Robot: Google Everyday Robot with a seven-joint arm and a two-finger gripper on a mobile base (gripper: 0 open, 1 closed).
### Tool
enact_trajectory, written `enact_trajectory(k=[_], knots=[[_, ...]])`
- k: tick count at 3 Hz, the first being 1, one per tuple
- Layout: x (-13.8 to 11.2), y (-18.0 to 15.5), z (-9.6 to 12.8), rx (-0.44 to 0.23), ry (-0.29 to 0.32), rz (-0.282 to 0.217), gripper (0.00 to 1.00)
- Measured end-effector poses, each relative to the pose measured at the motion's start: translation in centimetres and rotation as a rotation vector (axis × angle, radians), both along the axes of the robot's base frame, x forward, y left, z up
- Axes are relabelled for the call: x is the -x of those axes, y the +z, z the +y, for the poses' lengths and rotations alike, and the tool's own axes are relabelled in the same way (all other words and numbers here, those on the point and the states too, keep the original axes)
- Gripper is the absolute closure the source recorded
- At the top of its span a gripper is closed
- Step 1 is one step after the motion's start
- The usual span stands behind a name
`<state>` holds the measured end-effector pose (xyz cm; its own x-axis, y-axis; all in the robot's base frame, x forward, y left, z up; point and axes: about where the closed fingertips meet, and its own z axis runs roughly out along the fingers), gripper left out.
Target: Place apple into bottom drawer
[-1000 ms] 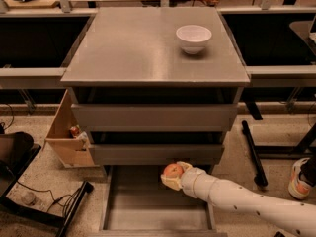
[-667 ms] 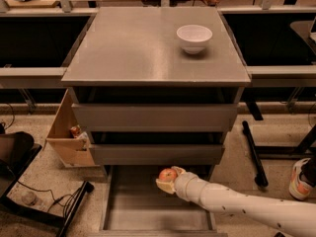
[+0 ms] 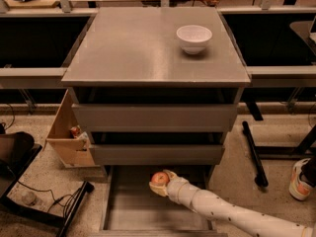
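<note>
The small red apple (image 3: 159, 178) with yellowish patches sits in my gripper (image 3: 161, 182), which is shut on it. My white arm reaches in from the lower right. The gripper holds the apple over the back part of the bottom drawer (image 3: 133, 212), which is pulled out and shows a plain grey floor. The apple is just in front of the middle drawer's flat front.
The grey cabinet top (image 3: 128, 48) carries a white bowl (image 3: 194, 37) at the back right. A cardboard box (image 3: 68, 135) stands to the cabinet's left. A black bar (image 3: 253, 149) and a shoe (image 3: 298, 179) lie on the floor to the right. Cables lie lower left.
My arm has moved left with the apple, carrying it further over the open bottom drawer. Nothing else has moved.
</note>
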<state>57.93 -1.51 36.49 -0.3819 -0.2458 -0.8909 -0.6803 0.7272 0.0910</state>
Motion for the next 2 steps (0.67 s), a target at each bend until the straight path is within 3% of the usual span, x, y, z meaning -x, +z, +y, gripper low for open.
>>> enact_trajectory(k=[1, 2], knots=[[-2.73, -5.53, 2.55, -0.024, 0.014, -0.001, 1.0], [-2.73, -5.53, 2.56, -0.024, 0.014, -0.001, 1.0]])
